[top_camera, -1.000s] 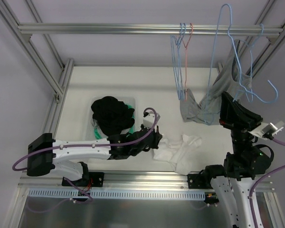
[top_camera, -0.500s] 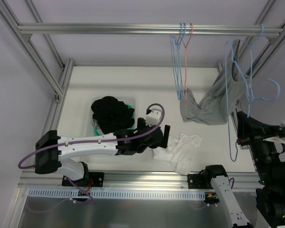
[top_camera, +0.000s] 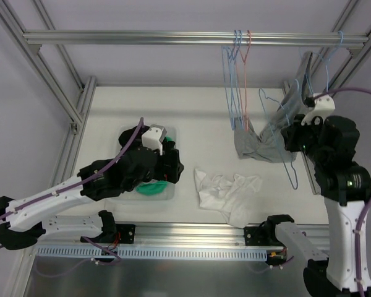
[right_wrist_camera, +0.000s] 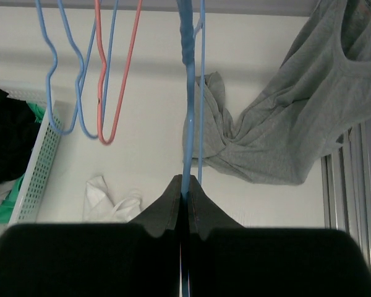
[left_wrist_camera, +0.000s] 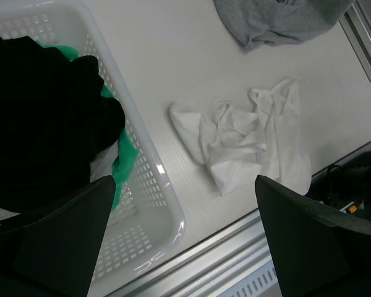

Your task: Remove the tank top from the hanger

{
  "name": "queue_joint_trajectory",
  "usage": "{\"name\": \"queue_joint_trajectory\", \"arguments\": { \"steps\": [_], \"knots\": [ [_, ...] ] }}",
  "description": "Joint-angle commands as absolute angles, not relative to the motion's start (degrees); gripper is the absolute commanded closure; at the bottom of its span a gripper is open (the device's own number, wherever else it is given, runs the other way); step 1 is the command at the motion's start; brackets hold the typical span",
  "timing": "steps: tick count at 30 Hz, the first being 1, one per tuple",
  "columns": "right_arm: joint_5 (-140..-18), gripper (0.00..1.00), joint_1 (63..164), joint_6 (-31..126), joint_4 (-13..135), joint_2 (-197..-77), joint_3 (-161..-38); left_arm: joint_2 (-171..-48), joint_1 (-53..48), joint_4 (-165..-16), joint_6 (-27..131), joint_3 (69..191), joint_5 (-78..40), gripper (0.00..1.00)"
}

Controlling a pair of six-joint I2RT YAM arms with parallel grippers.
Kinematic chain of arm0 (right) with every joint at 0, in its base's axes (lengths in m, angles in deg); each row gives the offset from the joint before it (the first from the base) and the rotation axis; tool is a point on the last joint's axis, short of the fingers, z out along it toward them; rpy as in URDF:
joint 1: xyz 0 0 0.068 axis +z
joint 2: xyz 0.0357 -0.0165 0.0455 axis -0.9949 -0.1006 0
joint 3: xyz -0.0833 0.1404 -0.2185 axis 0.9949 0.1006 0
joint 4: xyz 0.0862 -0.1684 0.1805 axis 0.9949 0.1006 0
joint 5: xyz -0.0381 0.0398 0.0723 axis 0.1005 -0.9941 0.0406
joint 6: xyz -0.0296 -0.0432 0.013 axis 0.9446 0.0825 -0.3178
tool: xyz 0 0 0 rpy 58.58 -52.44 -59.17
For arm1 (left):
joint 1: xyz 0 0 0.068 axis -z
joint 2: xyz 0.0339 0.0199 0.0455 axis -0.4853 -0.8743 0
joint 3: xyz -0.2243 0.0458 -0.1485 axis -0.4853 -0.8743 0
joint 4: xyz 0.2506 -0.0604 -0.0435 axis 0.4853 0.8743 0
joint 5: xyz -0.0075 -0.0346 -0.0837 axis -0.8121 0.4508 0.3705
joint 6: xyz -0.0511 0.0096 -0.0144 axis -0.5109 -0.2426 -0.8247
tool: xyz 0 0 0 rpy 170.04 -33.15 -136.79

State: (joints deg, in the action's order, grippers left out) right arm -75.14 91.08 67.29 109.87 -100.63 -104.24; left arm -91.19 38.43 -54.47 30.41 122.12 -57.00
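Right hand [right_wrist_camera: 185, 193] pinches the blue hanger [right_wrist_camera: 187, 93], left hand [left_wrist_camera: 182, 213] spread above basket [left_wrist_camera: 157, 185]; grey tank top [right_wrist_camera: 284, 124] drapes down onto bench [top_camera: 204, 111], so draw hanger out slowly, watch for strap snag.

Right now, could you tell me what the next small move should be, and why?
Probably reach the open left hand across to the grey tank top and grip its bunched lower end on the white table. The right hand is shut on a light blue wire hanger, yet the top hangs high at the right, so a downward pull seems needed.
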Motion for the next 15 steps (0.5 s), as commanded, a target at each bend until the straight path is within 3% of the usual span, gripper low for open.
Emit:
{"name": "queue_joint_trajectory", "arguments": {
  "steps": [1, 15],
  "knots": [
    [-75.49, 1.00, 91.26, 68.25, 103.46, -108.57, -111.19, -87.15, 38.55, -47.45, 34.20, 121.29, -52.18, 0.01],
    [-78.05, 1.00, 92.05, 64.91, 93.44, -131.80, -131.23, -80.54, 38.55, -40.68, 34.12, 113.38, -54.11, 0.01]
  ]
}}
